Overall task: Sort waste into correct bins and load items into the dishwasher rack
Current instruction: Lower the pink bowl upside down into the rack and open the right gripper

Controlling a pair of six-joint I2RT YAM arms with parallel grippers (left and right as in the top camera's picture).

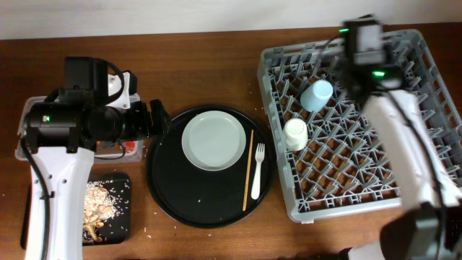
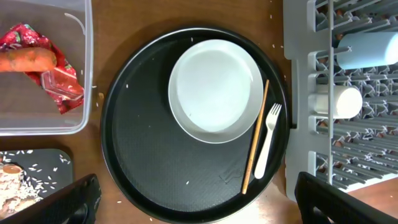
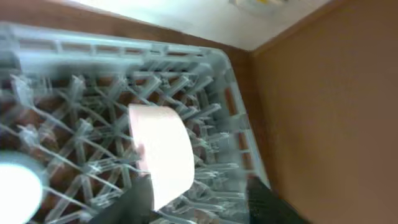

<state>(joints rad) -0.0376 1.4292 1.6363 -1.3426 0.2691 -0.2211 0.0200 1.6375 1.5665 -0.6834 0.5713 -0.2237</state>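
**Left end effector** [image 2: 196, 182]: fully open and empty. Its fingers [image 2: 78, 200] stand wide apart at the near corners of the left wrist view. It hangs above the left part of the round black tray [image 1: 180, 195], clear of everything on it.

**Right end effector** [image 3: 199, 194]: over the far side of the dishwasher rack [image 1: 339, 209]. The jaws stand partly apart. The pinkish-white bowl [image 3: 161, 152] stands on edge among the pegs, its lower end between the jaws. The right finger is clear of the bowl. Contact at the left finger cannot be told, as the view is blurred.

**Rack contents:**
- Light-blue cup [image 1: 317, 94]: on its side, far left area of the rack.
- Cream cup [image 1: 295, 133]: just nearer than the light-blue cup, by the rack's left wall.

**Round black tray, centre of the bench [image 1: 216, 36]:**
- Pale round plate [image 1: 214, 140]: far half of the tray.
- Wooden chopstick [image 1: 248, 170]: just right of the plate.
- White fork [image 1: 257, 170]: beside the chopstick, on its right.

**Bins, left of the round tray:**
- Clear tub [image 2: 43, 118]: holds the red wrapper [image 2: 56, 81] and the carrot [image 2: 28, 60], which touch.
- Shallow black tray [image 1: 119, 209]: nearer than the tub, holds the food scraps [image 1: 97, 206].
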